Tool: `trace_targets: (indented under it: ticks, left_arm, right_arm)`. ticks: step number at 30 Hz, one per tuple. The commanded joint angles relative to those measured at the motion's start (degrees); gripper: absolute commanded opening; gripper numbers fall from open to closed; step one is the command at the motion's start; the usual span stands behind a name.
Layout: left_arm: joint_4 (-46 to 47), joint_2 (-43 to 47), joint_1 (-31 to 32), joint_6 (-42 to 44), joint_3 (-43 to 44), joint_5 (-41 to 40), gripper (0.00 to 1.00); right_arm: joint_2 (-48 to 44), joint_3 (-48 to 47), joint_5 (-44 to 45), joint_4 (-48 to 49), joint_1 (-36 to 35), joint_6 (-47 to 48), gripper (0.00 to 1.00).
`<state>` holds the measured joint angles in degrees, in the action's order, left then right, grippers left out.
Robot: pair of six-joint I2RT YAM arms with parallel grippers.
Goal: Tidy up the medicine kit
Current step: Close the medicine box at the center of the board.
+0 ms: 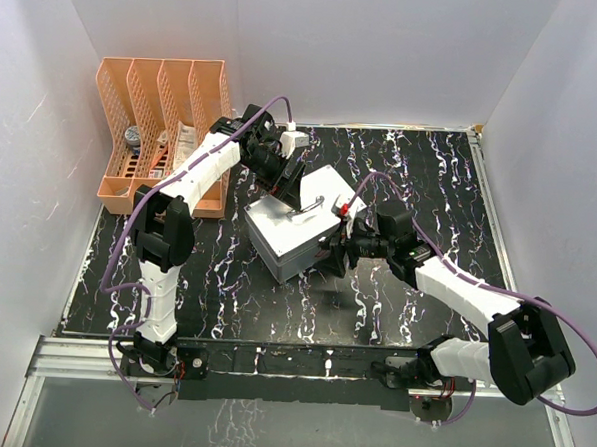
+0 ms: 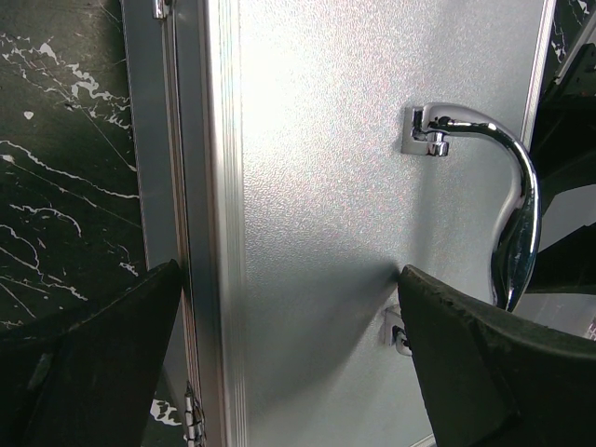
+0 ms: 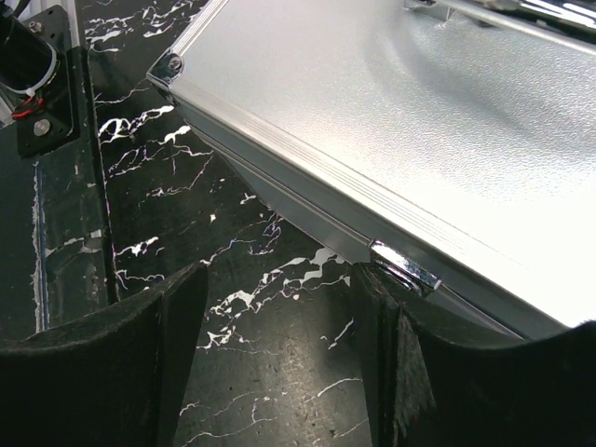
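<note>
over medicine kit (image 1: 293, 238) lid | left gripper (image 2: 289, 272) spread | right gripper (image 3: 279, 270) at front edge

Shut in by plain white walls (image 1: 388, 48) at the back and on both sides. Floored with a black table (image 1: 225, 290), veined in white like marble. Holds an orange slotted rack (image 1: 116, 84) in the far left corner. Edged along the near side by a metal rail (image 1: 71, 357). Lit brightly and evenly.

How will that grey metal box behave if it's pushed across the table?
The medicine kit looks rigid: sheet metal with ribbed edges, so it shouldn't flex. It sits flat and broad on the table, so it would probably slide rather than tip. The chrome handle probably gives the surest hold.
</note>
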<state>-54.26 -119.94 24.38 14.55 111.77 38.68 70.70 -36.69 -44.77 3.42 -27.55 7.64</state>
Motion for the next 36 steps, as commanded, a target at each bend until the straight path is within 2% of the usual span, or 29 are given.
trace_targets:
  ticks: [1,23,36]
  left_arm:
    - [-4.97,-2.55,1.55,3.47,-2.96,-5.19,0.97]
    - [-5.07,-2.64,1.62,3.74,-3.03,-5.1,0.97]
    - [-4.67,-2.7,1.59,3.74,-3.51,-5.58,0.97]
  right_arm:
    - [-1.56,-0.17,7.19,4.23,2.06,2.53,0.61]
    - [-2.37,0.09,7.67,4.85,3.47,2.45,0.61]
    - [-4.96,1.24,14.63,0.92,4.48,2.82,0.56]
